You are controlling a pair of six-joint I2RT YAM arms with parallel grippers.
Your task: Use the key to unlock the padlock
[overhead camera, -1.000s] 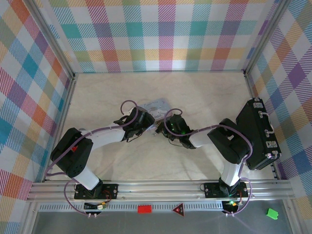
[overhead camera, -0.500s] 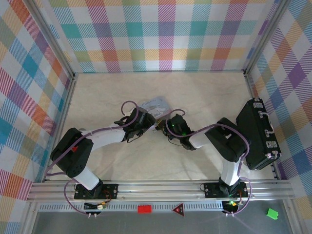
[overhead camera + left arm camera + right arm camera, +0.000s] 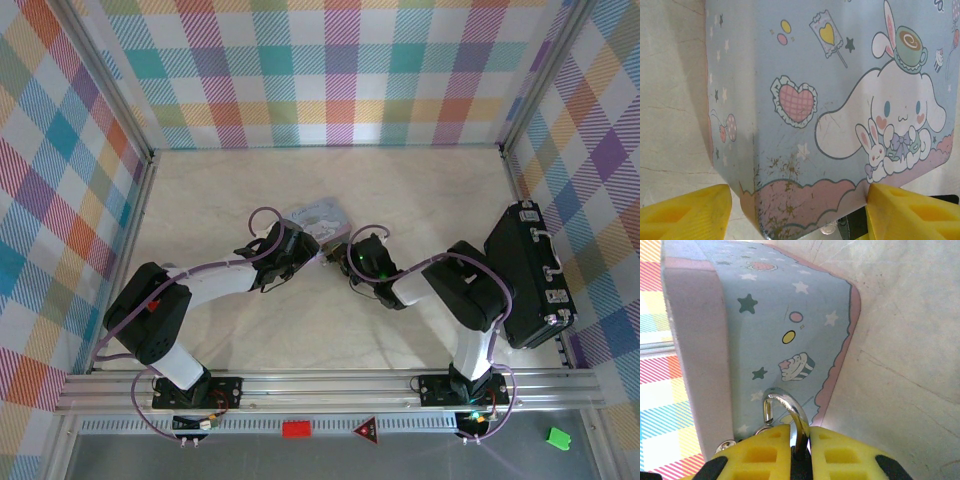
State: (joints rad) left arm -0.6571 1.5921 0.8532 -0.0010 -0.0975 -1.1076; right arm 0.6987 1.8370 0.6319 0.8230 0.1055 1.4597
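Padlock hangs at the side of the blue tin near the middle of the table, its silver shackle hooked onto the tin and its dark body clamped between the yellow fingers of the right gripper. We see the left gripper straddling a corner of the tin, spread wide to either side, though whether it presses the tin we cannot tell. We judge the task late: lock seized, shackle swung free, key work already done.
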